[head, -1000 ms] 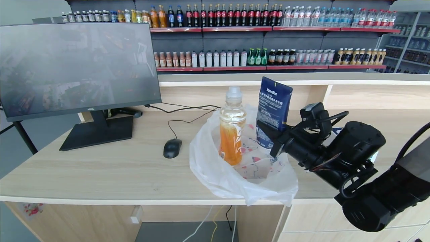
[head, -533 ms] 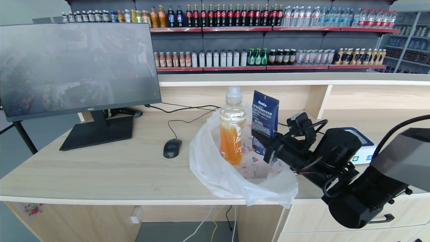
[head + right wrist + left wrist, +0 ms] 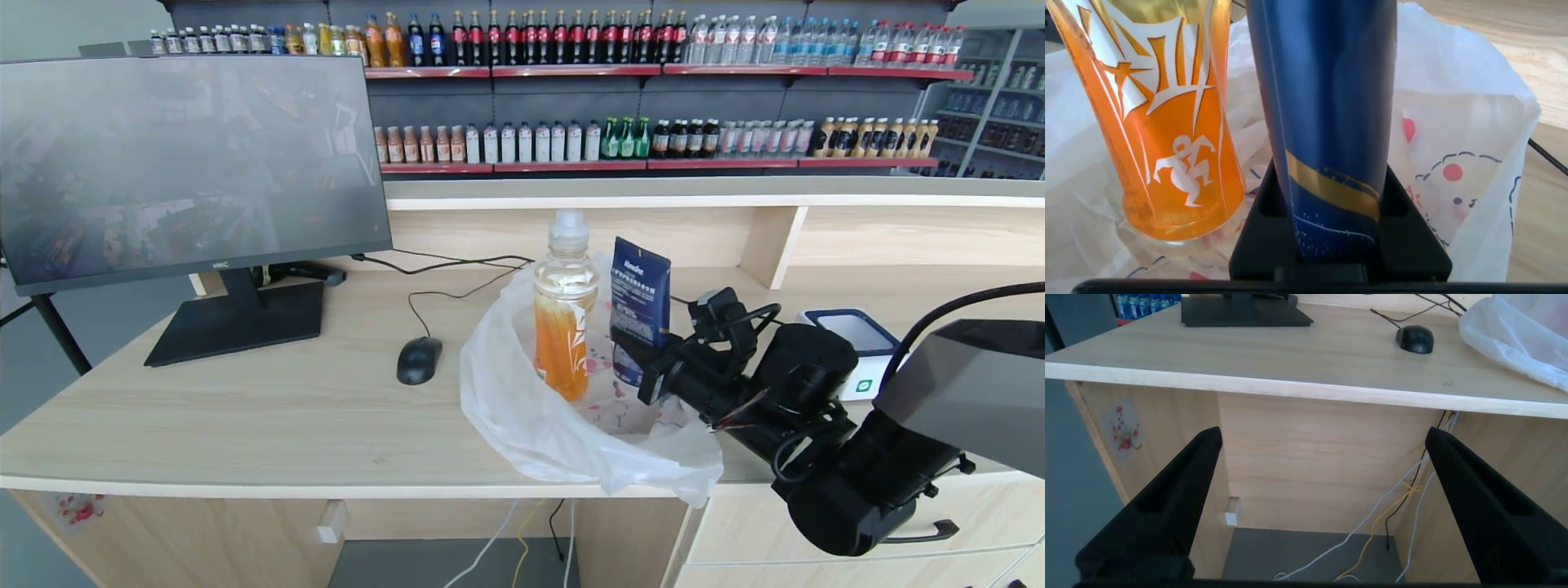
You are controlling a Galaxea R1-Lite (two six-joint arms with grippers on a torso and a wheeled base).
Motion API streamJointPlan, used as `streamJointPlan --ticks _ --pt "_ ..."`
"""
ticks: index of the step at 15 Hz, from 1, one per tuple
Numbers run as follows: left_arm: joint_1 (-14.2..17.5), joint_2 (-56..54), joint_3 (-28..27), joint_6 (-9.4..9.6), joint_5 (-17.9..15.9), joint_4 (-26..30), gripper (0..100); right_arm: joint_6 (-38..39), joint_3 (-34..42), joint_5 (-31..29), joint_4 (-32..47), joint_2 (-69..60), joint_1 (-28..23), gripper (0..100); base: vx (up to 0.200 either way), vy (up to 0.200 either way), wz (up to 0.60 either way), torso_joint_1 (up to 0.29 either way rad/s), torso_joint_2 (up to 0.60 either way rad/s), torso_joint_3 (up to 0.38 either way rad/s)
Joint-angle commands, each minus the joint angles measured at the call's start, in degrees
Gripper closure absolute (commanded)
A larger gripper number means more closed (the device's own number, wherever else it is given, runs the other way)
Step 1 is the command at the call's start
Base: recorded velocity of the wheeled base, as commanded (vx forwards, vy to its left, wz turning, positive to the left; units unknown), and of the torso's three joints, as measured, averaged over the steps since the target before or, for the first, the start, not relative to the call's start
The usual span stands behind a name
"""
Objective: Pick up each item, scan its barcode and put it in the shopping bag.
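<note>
Hanging left gripper (image 3: 1323,437): low beside the front of the counter (image 3: 245,425), under its edge; its two black fingers (image 3: 1167,506) are spread wide with nothing between them.
Monitor (image 3: 188,163): dark screen on a flat black stand at the counter's left end, turned toward the robot.
Mouse (image 3: 419,359): black and corded, on the bare wood between the monitor stand and the bag, apart from both.
Shopping bag (image 3: 522,425): thin white plastic with small red prints, slumped open near the middle of the counter; its front folds spill to the counter's near edge.
Bottle (image 3: 563,327): clear with a white cap and orange drink filling its lower part, standing upright inside the bag.
Blue pouch (image 3: 639,286): upright and just beside the bottle on its right, with its lower end down in the bag's open mouth. Whether it touches the bag's floor cannot be told.
Right gripper (image 3: 641,359): over the bag's right side, its fingers clamped on the pouch's lower part; the right wrist view shows the pouch rising from between the jaws, the bottle close alongside.
Scanner (image 3: 853,343): white box with a dark top window, on the counter to the right of the bag, behind the right arm.
</note>
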Motion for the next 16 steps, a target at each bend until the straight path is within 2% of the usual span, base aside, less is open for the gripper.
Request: streamJointPlan --ticks 1,13,14,16 --pt "0.00 -0.02 0.01 -0.02 0.00 -0.01 0 -0.02 0.61 0.04 0.34 0.71 0.04 100 0.000 0.000 0.00 0.000 0.00 0.000" --pt "0.00 -0.02 0.01 -0.02 0.00 -0.10 0 -0.02 3.33 0.13 0.34 0.27 -0.22 100 0.000 0.000 0.00 0.000 0.00 0.000" --pt "0.00 -0.02 0.10 -0.02 0.00 -0.10 0 -0.02 3.33 0.04 0.34 0.27 -0.22 0 0.000 0.000 0.00 0.000 0.00 0.000" --pt "0.00 -0.02 0.10 -0.11 0.00 -0.10 0 0.07 2.72 0.04 0.34 0.18 -0.22 0 0.000 0.000 0.00 0.000 0.00 0.000"
